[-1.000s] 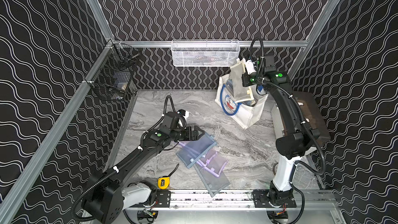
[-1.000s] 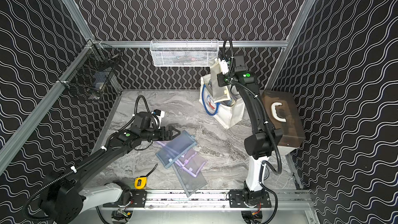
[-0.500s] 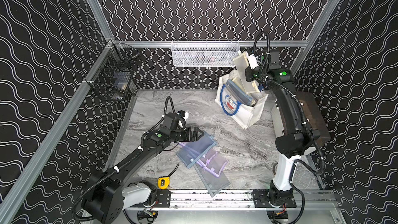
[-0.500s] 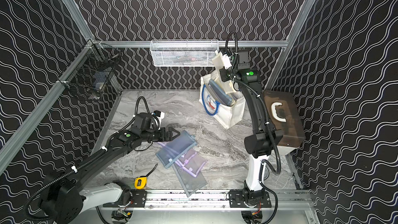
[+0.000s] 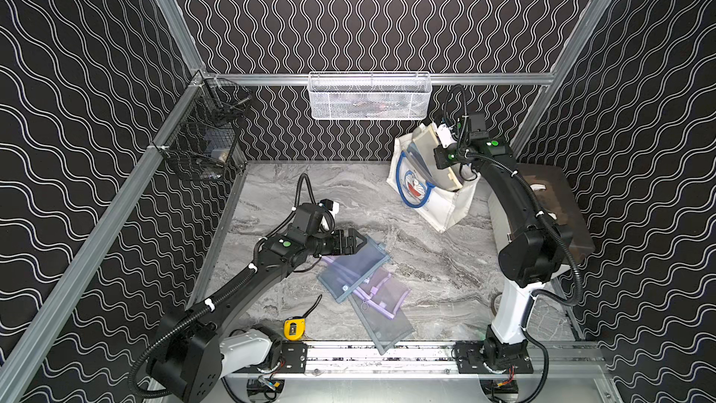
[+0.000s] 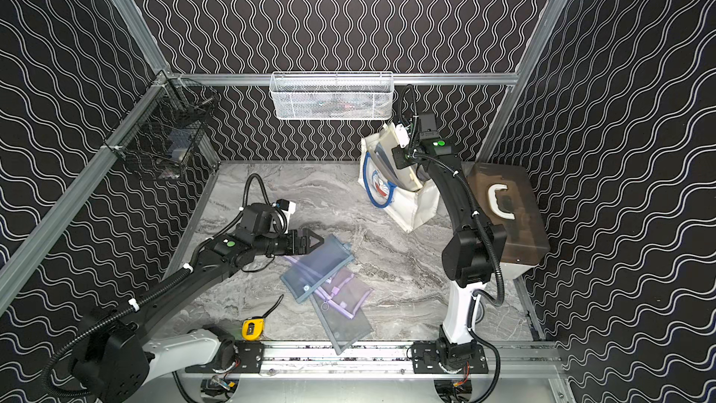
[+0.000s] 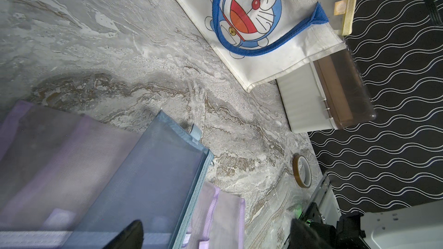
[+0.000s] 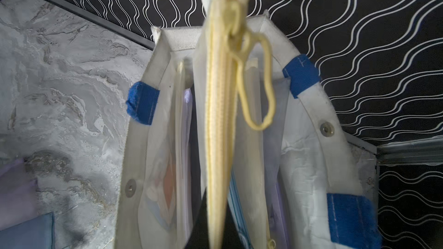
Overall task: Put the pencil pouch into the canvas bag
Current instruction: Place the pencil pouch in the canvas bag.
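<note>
Gripping: your right tool [image 5: 441, 158] is closed on the cream pencil pouch [image 8: 220, 116], which hangs partly inside the open canvas bag [image 5: 438, 207] | your left tool [image 5: 354, 242] gapes wide over a blue mesh pouch [image 5: 356, 269] on the surface [image 5: 426, 265].

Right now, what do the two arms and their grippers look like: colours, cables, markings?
Both arms are matte black on white base links. The left arm and right arm carry black ribbed cables held by white ties, with green lights near the wrist. The left gripper is black with tapering fingers; the right gripper, also black, is mostly hidden.
</note>
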Controlling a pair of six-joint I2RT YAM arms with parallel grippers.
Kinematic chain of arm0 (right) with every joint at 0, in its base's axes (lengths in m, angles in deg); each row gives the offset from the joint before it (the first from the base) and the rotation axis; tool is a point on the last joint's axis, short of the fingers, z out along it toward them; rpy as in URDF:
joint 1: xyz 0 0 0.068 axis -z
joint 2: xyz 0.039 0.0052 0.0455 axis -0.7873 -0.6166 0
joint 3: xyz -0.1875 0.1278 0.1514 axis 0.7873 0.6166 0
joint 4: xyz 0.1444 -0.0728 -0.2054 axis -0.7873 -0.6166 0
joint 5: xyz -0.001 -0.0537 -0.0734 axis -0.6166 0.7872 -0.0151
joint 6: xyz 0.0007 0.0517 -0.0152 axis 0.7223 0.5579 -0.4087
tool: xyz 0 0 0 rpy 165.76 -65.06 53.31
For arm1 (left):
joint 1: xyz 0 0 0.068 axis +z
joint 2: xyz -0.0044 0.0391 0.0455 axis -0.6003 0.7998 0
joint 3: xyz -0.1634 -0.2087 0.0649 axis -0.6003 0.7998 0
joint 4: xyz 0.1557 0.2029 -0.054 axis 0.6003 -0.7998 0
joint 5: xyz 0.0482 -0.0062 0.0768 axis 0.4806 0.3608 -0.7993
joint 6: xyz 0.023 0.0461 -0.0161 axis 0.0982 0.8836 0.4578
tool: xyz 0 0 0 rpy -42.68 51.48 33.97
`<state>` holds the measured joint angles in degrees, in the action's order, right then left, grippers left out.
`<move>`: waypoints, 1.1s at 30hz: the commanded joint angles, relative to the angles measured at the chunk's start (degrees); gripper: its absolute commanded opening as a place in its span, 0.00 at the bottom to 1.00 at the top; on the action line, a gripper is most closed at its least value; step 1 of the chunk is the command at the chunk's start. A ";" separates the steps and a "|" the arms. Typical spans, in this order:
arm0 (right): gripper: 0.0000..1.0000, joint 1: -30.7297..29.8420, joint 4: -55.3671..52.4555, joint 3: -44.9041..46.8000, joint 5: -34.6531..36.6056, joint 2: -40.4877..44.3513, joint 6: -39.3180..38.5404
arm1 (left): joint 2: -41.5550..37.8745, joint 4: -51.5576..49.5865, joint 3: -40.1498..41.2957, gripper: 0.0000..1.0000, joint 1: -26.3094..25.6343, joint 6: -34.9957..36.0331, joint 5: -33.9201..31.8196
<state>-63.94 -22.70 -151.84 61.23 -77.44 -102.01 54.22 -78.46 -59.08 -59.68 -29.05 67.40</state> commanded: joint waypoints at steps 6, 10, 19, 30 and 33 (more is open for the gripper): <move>0.00 -0.12 3.11 2.81 -0.74 -2.51 1.60 | -0.88 1.60 0.22 0.99 0.02 0.64 -0.65; 0.00 -0.28 2.60 1.27 -2.12 -6.36 3.26 | -1.30 1.85 0.39 0.99 0.02 0.45 -0.92; 0.00 -1.32 1.64 -1.14 -4.85 -10.12 5.77 | -1.49 0.73 -0.02 0.99 0.04 1.27 -1.98; 0.54 -1.97 2.77 -3.16 5.13 -5.46 10.44 | -2.36 -0.93 0.51 0.99 0.11 1.18 -3.37; 0.67 -1.97 -0.96 -8.85 7.13 -5.28 12.31 | -2.55 -1.53 0.46 0.99 0.11 0.94 -3.78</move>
<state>-65.80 -22.17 -157.35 64.66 -83.58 -92.48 52.19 -79.45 -58.71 -59.61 -29.01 64.51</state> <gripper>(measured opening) 0.658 0.991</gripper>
